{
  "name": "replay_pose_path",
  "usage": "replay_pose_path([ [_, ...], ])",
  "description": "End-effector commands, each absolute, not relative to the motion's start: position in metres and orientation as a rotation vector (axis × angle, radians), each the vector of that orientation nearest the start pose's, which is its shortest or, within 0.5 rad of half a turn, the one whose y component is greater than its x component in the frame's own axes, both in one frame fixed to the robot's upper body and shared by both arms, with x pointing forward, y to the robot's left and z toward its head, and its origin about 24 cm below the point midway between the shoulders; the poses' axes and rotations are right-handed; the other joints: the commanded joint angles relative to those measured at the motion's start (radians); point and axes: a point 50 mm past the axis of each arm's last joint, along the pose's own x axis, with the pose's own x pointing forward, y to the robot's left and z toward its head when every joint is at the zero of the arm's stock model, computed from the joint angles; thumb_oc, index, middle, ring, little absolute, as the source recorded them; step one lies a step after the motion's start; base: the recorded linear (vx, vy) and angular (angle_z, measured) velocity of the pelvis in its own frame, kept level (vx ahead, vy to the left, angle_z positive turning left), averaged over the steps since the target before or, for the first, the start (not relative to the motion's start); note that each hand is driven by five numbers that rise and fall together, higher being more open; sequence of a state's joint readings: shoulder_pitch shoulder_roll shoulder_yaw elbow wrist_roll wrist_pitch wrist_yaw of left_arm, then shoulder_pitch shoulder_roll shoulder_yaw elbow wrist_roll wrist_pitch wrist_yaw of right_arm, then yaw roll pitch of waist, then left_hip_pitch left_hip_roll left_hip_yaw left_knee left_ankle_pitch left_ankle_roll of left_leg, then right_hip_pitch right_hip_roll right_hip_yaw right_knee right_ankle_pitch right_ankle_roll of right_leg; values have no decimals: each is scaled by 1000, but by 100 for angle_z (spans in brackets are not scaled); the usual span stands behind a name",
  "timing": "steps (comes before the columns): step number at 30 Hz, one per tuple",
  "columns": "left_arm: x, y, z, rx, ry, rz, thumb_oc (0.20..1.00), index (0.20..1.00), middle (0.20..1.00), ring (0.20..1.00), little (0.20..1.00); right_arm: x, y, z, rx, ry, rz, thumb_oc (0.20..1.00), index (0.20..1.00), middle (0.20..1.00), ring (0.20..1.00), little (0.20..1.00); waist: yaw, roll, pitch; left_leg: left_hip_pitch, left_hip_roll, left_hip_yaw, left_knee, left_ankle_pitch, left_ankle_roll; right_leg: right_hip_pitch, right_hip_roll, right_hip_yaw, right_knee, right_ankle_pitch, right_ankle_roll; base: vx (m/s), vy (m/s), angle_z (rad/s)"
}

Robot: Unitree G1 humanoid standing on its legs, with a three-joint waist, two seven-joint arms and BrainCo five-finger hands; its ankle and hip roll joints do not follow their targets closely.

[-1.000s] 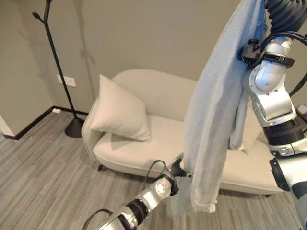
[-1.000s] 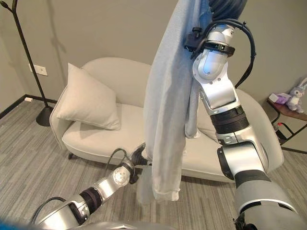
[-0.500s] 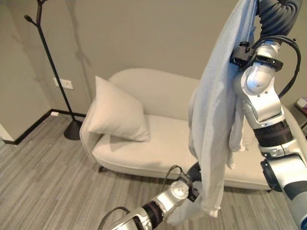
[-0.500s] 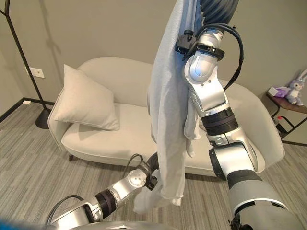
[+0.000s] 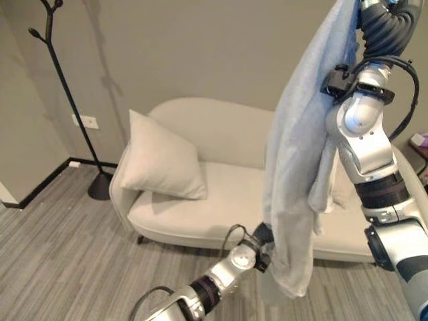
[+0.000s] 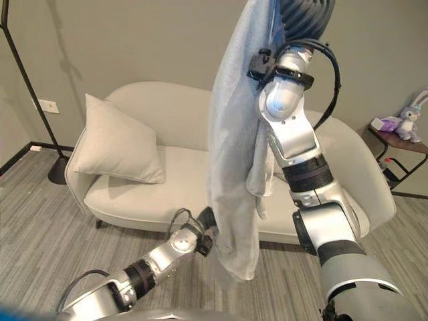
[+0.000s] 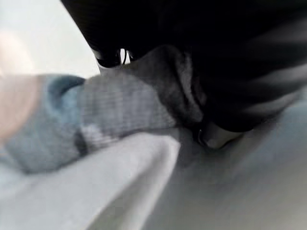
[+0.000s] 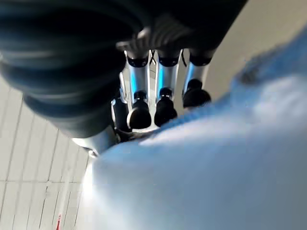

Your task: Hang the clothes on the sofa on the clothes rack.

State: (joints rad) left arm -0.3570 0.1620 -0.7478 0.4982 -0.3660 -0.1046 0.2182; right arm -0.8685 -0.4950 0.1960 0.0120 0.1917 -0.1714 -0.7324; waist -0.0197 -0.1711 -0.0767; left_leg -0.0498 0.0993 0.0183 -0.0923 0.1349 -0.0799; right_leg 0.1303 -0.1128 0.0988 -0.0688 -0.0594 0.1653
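A long light-blue garment hangs from high up, in front of the cream sofa. My right hand is raised above the eye views, its fingers curled onto the cloth. The right arm's silver forearm stands just right of the garment. My left hand reaches up from below to the garment's lower part, and the cloth hides its fingers. The left wrist view has the dark cover pressed close against pale cloth. The black clothes rack stands by the wall at the far left.
A cream pillow leans on the sofa's left end. The rack's round base sits on the grey striped floor beside the sofa. At the right, a small side table holds a purple plush toy.
The camera has shifted slightly. My left hand has moved right, in under the garment's lower part. The garment still hangs from the raised right hand.
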Motion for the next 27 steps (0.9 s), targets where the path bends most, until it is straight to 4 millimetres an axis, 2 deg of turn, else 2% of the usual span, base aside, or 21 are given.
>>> replay_pose_path([
  [1, 285, 45, 40, 51, -51, -354, 200, 200, 200, 200, 200, 294, -189, 316, -106, -1108, -463, 200, 200, 200, 200, 200, 62, 20, -46, -30, 40, -40, 5, -74, -19, -90, -5, -35, 27, 59, -1, 33, 19, 17],
  [3, 287, 80, 62, 19, -158, -221, 200, 200, 200, 200, 200, 284, -205, 297, -151, -1086, -516, 200, 200, 200, 200, 200, 77, 21, -43, -32, 36, -46, 5, -74, -17, -84, -7, -47, 25, 58, 1, 31, 22, 18],
  [4, 286, 81, 62, 21, -156, -221, 200, 200, 200, 200, 200, 283, -205, 296, -150, -1084, -516, 200, 200, 200, 200, 200, 76, 20, -44, -32, 36, -47, 5, -74, -17, -83, -8, -48, 24, 58, 1, 30, 33, 19],
  [5, 285, 107, 77, 22, -237, -107, 200, 200, 200, 200, 200, 276, -212, 288, -175, -1082, -533, 200, 200, 200, 200, 200, 87, 20, -40, -34, 34, -48, 5, -74, -16, -81, -10, -53, 23, 58, 3, 11, 19, 20],
  [7, 284, 108, 76, 25, -233, -106, 200, 200, 200, 200, 200, 276, -212, 287, -175, -1079, -533, 200, 200, 200, 200, 200, 85, 18, -42, -34, 33, -50, 5, -74, -16, -80, -10, -54, 22, 58, 3, 12, 29, 15],
  [8, 280, 143, 101, 73, -366, 48, 200, 200, 200, 200, 200, 263, -218, 273, -210, -1074, -547, 200, 200, 200, 200, 200, 98, 17, -38, -37, 30, -52, 7, -78, -14, -79, -15, -63, 19, 59, 7, 14, 39, 11],
  [9, 279, 143, 101, 76, -363, 49, 200, 200, 200, 200, 200, 263, -218, 273, -210, -1072, -546, 200, 200, 200, 200, 200, 97, 16, -39, -36, 30, -53, 7, -78, -14, -78, -15, -63, 19, 59, 7, 22, 55, 14],
  [12, 271, 176, 122, 194, -481, 203, 200, 200, 200, 200, 200, 247, -221, 259, -240, -1071, -537, 200, 200, 200, 200, 200, 108, 11, -35, -39, 27, -56, 13, -84, -12, -75, -20, -68, 17, 59, 12, 30, 60, 15],
  [13, 262, 196, 135, 237, -541, 297, 200, 200, 200, 200, 200, 236, -223, 250, -251, -1060, -532, 200, 200, 200, 200, 200, 116, 5, -29, -44, 23, -58, 22, -90, -8, -74, -25, -73, 18, 59, 17, 23, 63, 9],
  [14, 262, 196, 134, 239, -539, 297, 200, 200, 200, 200, 200, 235, -222, 249, -250, -1057, -531, 200, 200, 200, 200, 200, 115, 3, -31, -44, 23, -58, 23, -91, -8, -74, -26, -74, 18, 59, 17, 24, 110, 9],
  [15, 254, 211, 146, 271, -595, 369, 200, 200, 200, 200, 200, 227, -222, 240, -254, -1038, -525, 200, 200, 200, 200, 200, 122, -2, -22, -58, 16, -65, 44, -101, -1, -73, -33, -77, 18, 62, 24, 9, 64, 9],
  [19, 243, 226, 153, 326, -626, 444, 200, 200, 200, 200, 200, 217, -217, 226, -244, -999, -488, 200, 200, 200, 200, 200, 125, -16, -12, -91, -2, -72, 94, -126, 14, -72, -55, -80, 19, 72, 39, -15, 109, 13],
  [20, 240, 230, 149, 348, -616, 467, 200, 200, 200, 200, 200, 214, -212, 216, -207, -964, -450, 200, 200, 200, 200, 200, 128, -19, -1, -107, -20, -74, 113, -140, 26, -76, -76, -78, 16, 86, 51, -37, 161, 18],
  [22, 238, 230, 149, 366, -619, 467, 200, 200, 200, 200, 200, 214, -208, 211, -197, -942, -425, 200, 200, 200, 200, 200, 128, -21, 2, -118, -31, -73, 124, -147, 33, -81, -88, -77, 15, 93, 58, -63, 199, 20],
  [23, 234, 230, 145, 428, -621, 460, 200, 200, 200, 200, 200, 214, -202, 202, -219, -907, -389, 200, 200, 200, 200, 200, 126, -19, 13, -136, -54, -69, 142, -159, 47, -95, -118, -70, 14, 113, 70, -40, 210, 14],
  [24, 234, 230, 145, 429, -620, 460, 200, 200, 200, 200, 200, 213, -202, 202, -219, -906, -389, 200, 200, 200, 200, 200, 126, -21, 8, -134, -55, -68, 143, -170, 47, -91, -120, -71, 11, 107, 71, -42, 239, 9],
  [27, 231, 226, 142, 464, -632, 426, 200, 200, 200, 200, 200, 218, -192, 191, -203, -855, -339, 200, 200, 200, 200, 200, 124, -15, 21, -149, -86, -58, 157, -181, 61, -117, -163, -63, 15, 140, 81, -48, 216, 5],
])
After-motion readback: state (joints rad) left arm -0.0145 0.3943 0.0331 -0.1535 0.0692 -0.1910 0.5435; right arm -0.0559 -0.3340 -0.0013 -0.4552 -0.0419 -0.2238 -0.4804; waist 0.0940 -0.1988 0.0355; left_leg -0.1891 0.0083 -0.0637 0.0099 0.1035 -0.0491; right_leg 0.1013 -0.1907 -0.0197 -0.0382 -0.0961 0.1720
